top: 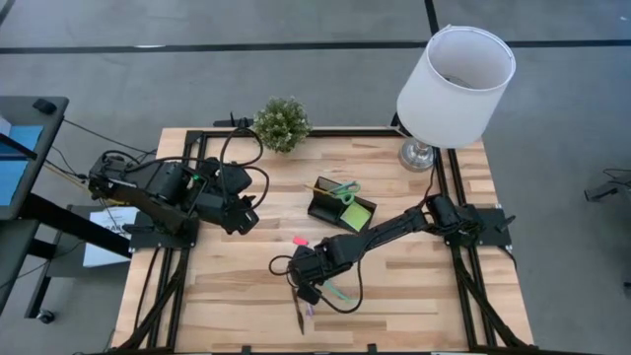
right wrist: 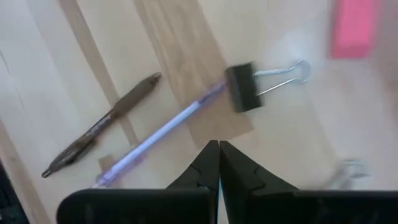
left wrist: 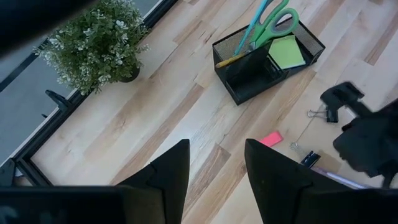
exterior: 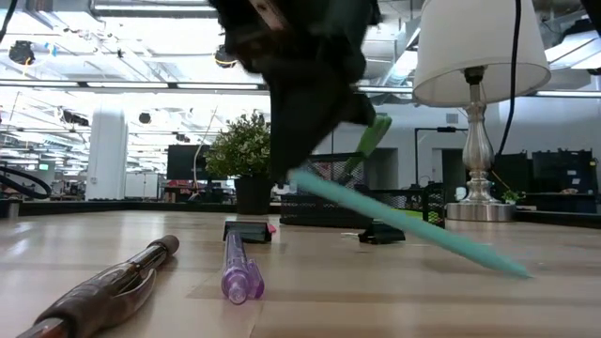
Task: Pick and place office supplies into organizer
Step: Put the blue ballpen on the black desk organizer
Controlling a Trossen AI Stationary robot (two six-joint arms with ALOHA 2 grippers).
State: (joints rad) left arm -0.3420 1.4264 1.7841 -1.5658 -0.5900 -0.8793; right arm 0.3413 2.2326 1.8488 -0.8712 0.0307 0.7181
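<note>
Two pens, brown (right wrist: pixel 99 144) and purple (right wrist: pixel 158 133), lie on the worktop (top: pixel 414 286). My right gripper (top: pixel 308 289) has its fingers closed on the teal pen (exterior: pixel 413 228), tip low near the wood. Next I'd carry it to the organizer (top: pixel 340 209) beyond. Left gripper (left wrist: pixel 214 171) waits half-open, holding nothing.

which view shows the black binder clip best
The right wrist view: the black binder clip lies unobstructed, wire handles visible, against the purple pen. The low view shows it edge-on; the left wrist view small; the high view hides it.
</note>
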